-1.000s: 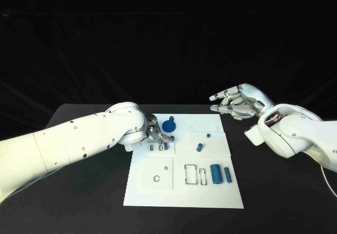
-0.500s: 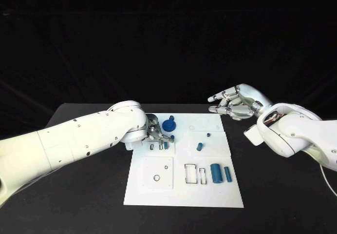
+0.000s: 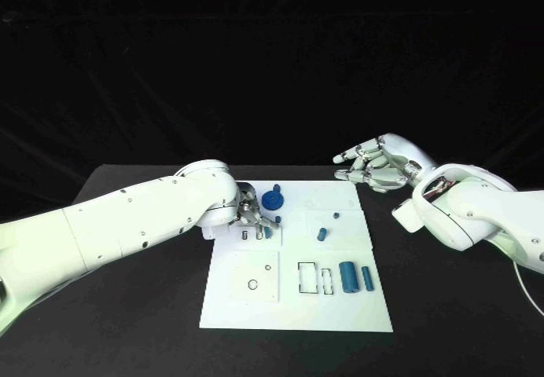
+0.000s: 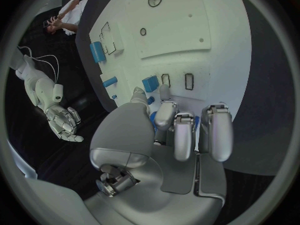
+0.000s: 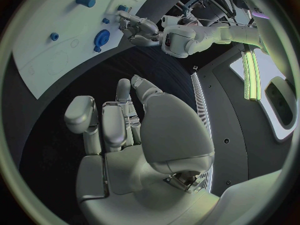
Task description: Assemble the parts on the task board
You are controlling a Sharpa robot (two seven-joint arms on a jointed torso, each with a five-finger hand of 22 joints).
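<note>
Under left hand [image 3: 251,217] fingertips [image 4: 164,91], small blue part [image 4: 150,83], on task board [image 3: 297,310]

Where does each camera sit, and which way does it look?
Head view: looks down at the white board; both arms show.
Left wrist view: behind the left hand, facing the board's blue parts.
Right wrist view: behind the right hand, off the board's edge.
All three share the board; each wrist view shows the other hand.
</note>
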